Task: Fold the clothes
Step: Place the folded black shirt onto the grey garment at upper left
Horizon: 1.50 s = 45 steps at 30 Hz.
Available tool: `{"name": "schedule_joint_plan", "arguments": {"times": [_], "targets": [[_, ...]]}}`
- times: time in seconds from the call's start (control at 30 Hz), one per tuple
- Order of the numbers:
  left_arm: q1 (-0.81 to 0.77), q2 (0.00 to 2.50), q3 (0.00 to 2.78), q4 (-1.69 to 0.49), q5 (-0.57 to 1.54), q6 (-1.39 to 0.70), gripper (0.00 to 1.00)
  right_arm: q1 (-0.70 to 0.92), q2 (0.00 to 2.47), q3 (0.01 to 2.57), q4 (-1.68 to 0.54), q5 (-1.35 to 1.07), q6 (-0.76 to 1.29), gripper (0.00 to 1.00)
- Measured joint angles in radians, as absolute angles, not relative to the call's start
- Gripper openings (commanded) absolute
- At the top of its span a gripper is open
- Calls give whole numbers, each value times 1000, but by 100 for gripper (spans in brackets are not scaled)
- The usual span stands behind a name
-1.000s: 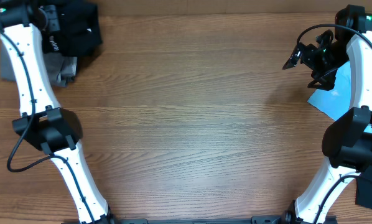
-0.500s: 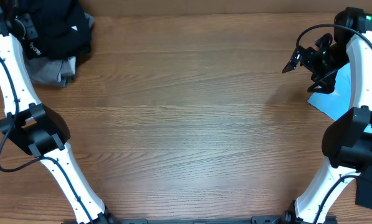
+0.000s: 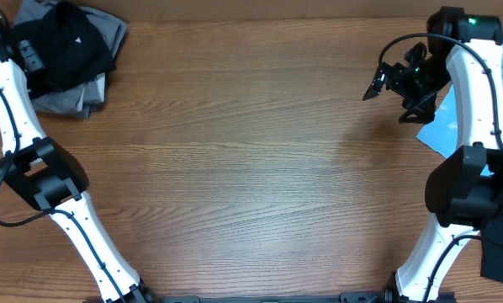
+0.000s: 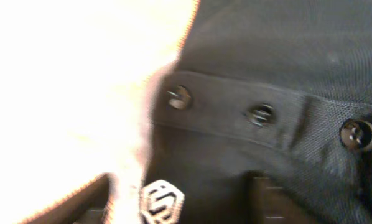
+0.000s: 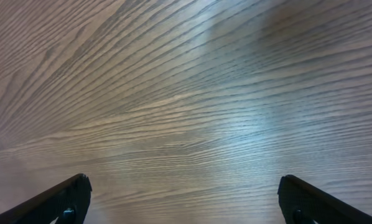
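Note:
A black shirt (image 3: 71,46) lies bunched at the table's far left corner, on top of a grey garment (image 3: 66,97). My left gripper (image 4: 180,200) hovers right over it. Its fingers (image 4: 268,199) stand apart, and the black fabric (image 4: 267,56) with its buttons and small white logo (image 4: 162,202) lies between and under them, not pinched. Against the dark cloth in the overhead view the left gripper is hard to pick out. My right gripper (image 3: 378,84) is open over bare wood, nothing between its fingertips (image 5: 68,199). A light blue shirt (image 3: 449,126) lies under the right arm.
A wooden table (image 3: 251,168) spans the view. A dark garment (image 3: 497,252) sits at the near right edge. The right arm's cable loops above the light blue shirt. Both arm bases stand at the front edge.
My left arm swung further left, dragging the black shirt over the grey garment toward the corner. Its jaws went from shut to apart. The right gripper drifted a little left, still open.

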<state>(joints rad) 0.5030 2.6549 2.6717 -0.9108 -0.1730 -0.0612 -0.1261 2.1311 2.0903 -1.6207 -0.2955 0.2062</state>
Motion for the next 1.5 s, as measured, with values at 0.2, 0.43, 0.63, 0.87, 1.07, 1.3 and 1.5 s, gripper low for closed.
{"name": "schedule_joint_plan", "arguments": {"times": [0.2,0.43,0.63,0.87,1.07,1.3,1.5], "targets": [[511,2641,2679,-941,-211,-87,100,-104,2131,2090,-1592,-246,278,100],[439,2462,2679,-1027,-169,-101,100,-104,2067,2085,-1549,-164,366,100],[317,2247,2709,-1127,8,-102,100,-103,1834,2085,-1613,-93,401,100],[184,2192,2728,-1229,189,-103,100,7,1532,2086,-1694,30,468,100],[112,2228,2719,-1235,228,-103,100,144,1388,2087,-1695,79,521,100],[77,2228,2718,-1235,244,-103,100,151,1323,2087,-1695,74,542,100],[78,2228,2718,-1235,244,-103,100,152,1342,2087,-1695,65,467,100]]}}
